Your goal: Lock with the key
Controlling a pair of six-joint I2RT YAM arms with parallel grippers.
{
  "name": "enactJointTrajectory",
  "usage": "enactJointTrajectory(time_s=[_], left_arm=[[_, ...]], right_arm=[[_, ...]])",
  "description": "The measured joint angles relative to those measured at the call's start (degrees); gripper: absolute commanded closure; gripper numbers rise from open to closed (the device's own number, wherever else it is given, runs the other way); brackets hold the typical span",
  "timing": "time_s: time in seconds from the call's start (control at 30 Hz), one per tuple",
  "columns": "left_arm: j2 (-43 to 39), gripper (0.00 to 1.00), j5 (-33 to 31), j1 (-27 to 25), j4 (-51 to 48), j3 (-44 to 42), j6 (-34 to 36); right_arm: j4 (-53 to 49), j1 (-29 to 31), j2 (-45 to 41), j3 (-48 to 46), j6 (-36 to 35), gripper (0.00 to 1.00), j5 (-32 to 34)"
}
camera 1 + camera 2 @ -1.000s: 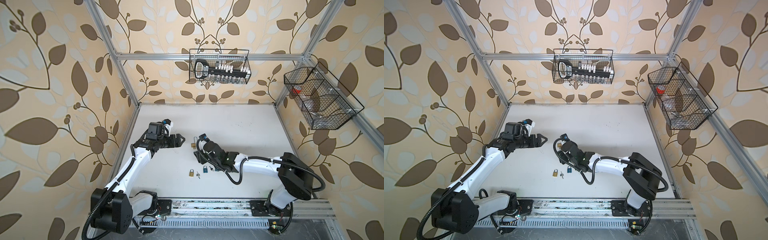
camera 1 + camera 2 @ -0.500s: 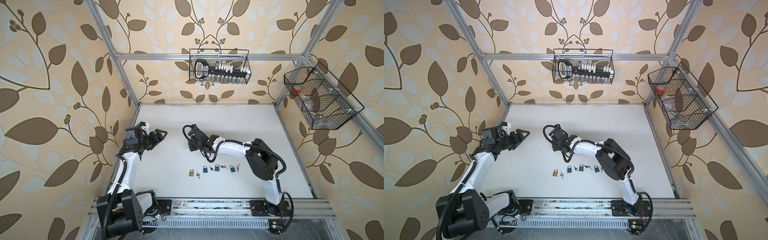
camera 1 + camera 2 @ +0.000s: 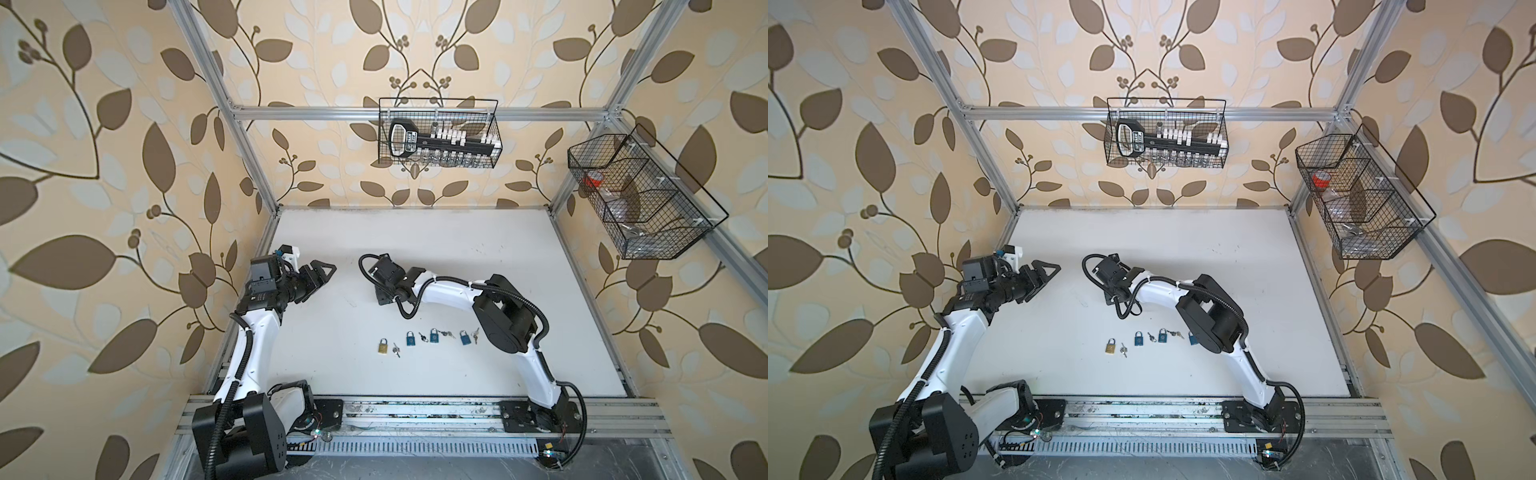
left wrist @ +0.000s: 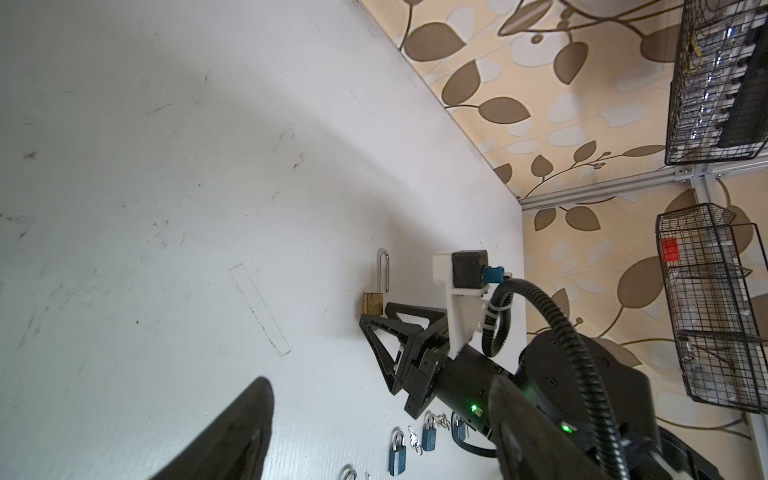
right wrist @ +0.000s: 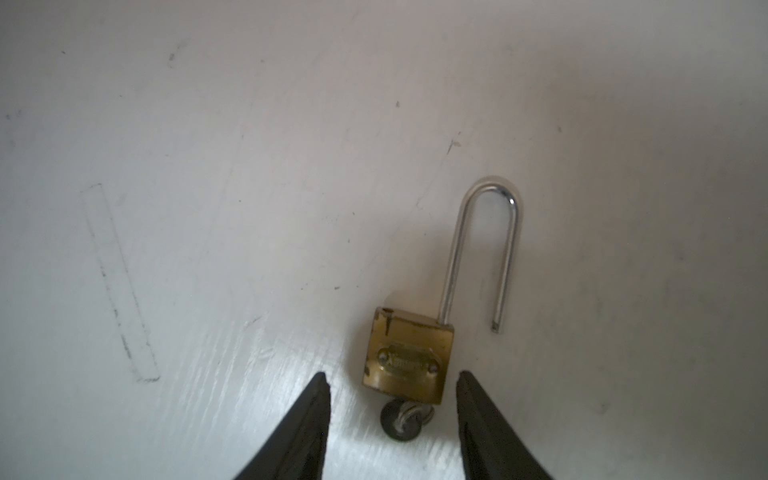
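The right hand (image 5: 392, 375) stands half spread, one finger on each side of a brass padlock (image 5: 409, 357) and not closed on it. The padlock lies flat on the white bench (image 5: 208, 166), its long shackle (image 5: 482, 249) swung open. A dim, blurred key (image 5: 405, 419) sits in its base. Mid-frame in both top views, the wrist hides the padlock. The left hand (image 3: 325, 276), centre-left, gapes empty.

The place is a robotics lab test cell: in both top views an aluminium frame (image 3: 415, 113) carries leaf-patterned wallpaper panels (image 3: 104, 187) around a white tabletop (image 3: 478, 249), with wire baskets (image 3: 457, 114) hung at upper centre and right, and robot arms (image 3: 253, 345) on a rail (image 3: 415, 415) along the bottom.
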Motion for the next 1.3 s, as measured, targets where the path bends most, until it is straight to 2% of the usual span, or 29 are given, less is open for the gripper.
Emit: enactJointTrajectory(time_s=[0.57, 0.67, 0.87, 0.97, 1.03, 1.2, 1.3], left_arm=[[-0.1, 0.19, 0.5, 0.0, -2.8, 1.0, 1.3], [0.0, 0.19, 0.5, 0.0, -2.9, 1.4, 1.3], [-0.1, 0.12, -0.2, 0.0, -2.8, 1.5, 1.4], [-0.4, 0.02, -0.6, -0.1, -2.8, 1.7, 1.4], [-0.9, 0.01, -1.0, -0.7, -2.5, 2.1, 1.1], [-4.8, 0.01, -4.0, -5.6, 0.7, 3.6, 1.0], [-5.6, 0.01, -4.9, -9.1, 4.1, 6.9, 0.8]], right_arm=[[-0.7, -1.1, 2.4, 2.5, -2.3, 0.56, 1.0], [-0.8, -1.2, 2.7, 3.0, -3.0, 0.63, 1.2], [-0.9, -1.5, 2.7, 3.0, -2.8, 0.81, 0.1], [-0.3, -2.2, 1.9, 2.2, -3.1, 0.92, -2.2], [1.5, -3.2, -0.8, -1.6, -3.3, 1.00, -5.6], [8.9, -9.1, -16.0, -16.1, -5.3, 1.00, -16.3], [14.4, -15.0, -25.3, -19.1, -7.2, 1.00, -23.3]])
